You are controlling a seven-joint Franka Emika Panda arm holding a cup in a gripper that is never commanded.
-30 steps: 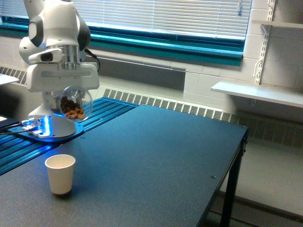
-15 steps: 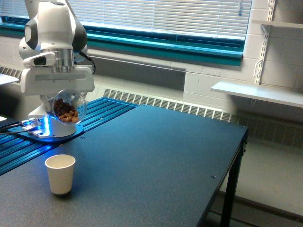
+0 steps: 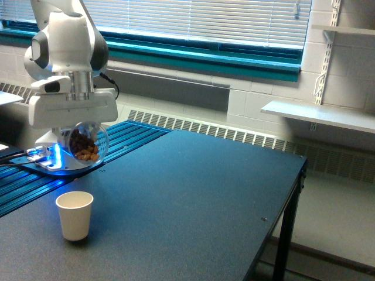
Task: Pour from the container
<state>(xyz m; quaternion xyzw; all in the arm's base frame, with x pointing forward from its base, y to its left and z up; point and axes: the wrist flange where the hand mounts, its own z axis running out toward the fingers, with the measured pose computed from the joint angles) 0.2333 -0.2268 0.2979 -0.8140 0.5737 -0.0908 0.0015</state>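
Gripper (image 3: pixel 87 130) fingers hidden behind clear cup (image 3: pixel 88 144); arm (image 3: pixel 63 44) cropped at top edge; counter (image 3: pixel 193 205) cut off at bottom; brown contents too small to identify.

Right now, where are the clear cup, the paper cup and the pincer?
clear cup (image 3: pixel 87 145), exterior view, its nut-filled belly
paper cup (image 3: pixel 74 218), exterior view, its side wall
pincer (image 3: pixel 74 117), exterior view, its lower body

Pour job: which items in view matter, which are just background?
In play: clear cup with brown pieces, held in the gripper; white paper cup standing on the table.
Background: window blinds, wall shelf, radiator grille.
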